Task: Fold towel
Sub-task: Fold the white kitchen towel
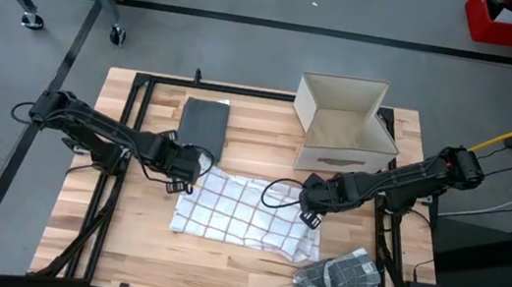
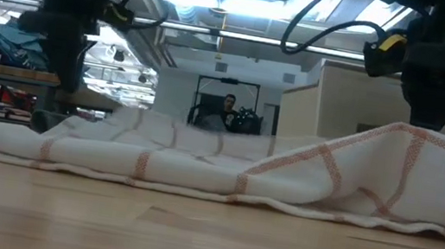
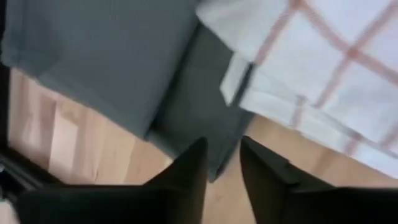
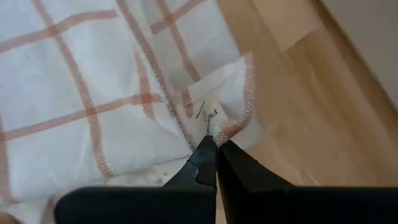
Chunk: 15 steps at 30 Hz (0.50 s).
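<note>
Lying rumpled mid-bench (image 1: 125,235), checked towel (image 1: 237,215) between both tools. Right tool (image 4: 216,144) pinched shut on towel's labelled corner, near the box (image 1: 343,125). Left tool (image 3: 222,149) slightly parted, empty, beside towel's opposite edge, over grey cloth (image 1: 203,123).

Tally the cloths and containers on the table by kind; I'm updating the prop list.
White checked towel: 1
Dark grey folded cloth: 1
Grey checked cloth: 1
Cardboard box: 1
Total: 4
</note>
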### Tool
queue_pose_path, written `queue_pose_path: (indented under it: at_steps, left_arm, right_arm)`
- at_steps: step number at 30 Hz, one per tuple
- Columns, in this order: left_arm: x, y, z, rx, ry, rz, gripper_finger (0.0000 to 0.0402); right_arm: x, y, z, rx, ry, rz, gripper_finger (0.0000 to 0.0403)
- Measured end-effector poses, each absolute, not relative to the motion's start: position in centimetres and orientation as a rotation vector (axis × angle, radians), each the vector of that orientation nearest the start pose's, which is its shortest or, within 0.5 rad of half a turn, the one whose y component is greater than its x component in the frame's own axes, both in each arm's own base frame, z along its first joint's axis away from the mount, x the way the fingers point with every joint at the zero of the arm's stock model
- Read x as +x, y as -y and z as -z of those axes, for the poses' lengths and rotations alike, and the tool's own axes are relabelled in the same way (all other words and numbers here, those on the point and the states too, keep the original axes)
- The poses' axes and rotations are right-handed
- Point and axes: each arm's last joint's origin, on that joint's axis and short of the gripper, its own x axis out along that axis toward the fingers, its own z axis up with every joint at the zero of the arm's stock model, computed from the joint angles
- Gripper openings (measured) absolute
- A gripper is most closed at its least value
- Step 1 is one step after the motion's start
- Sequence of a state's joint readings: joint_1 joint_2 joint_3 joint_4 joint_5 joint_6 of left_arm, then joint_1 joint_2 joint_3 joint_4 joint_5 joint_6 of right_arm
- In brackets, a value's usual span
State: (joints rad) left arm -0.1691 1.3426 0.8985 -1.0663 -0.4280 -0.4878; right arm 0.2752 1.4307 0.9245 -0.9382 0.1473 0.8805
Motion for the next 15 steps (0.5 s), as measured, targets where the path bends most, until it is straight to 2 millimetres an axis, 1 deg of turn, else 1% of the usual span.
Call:
queue_pose_path:
  at_steps: [4,8,11,15]
  left_arm:
    - [21.0,2.3,-21.1,0.019,-1.330,-0.598,0.0134]
    - [21.1,2.5,-21.0,-0.047,-1.312,-0.608,0.0144]
    - [21.5,2.7,-21.0,-0.091,-1.299,-0.554,0.0145]
    - [22.4,3.1,-21.1,-0.128,-1.258,-0.419,0.0145]
  right_arm:
    - [23.1,-5.9,-20.3,0.392,-1.307,0.543,0.0005]
    - [23.1,-5.9,-20.3,0.391,-1.304,0.544,0.0005]
    - [23.1,-5.9,-20.3,0.397,-1.309,0.538,0.0014]
    - [23.0,-6.0,-20.3,0.414,-1.328,0.520,0.0052]
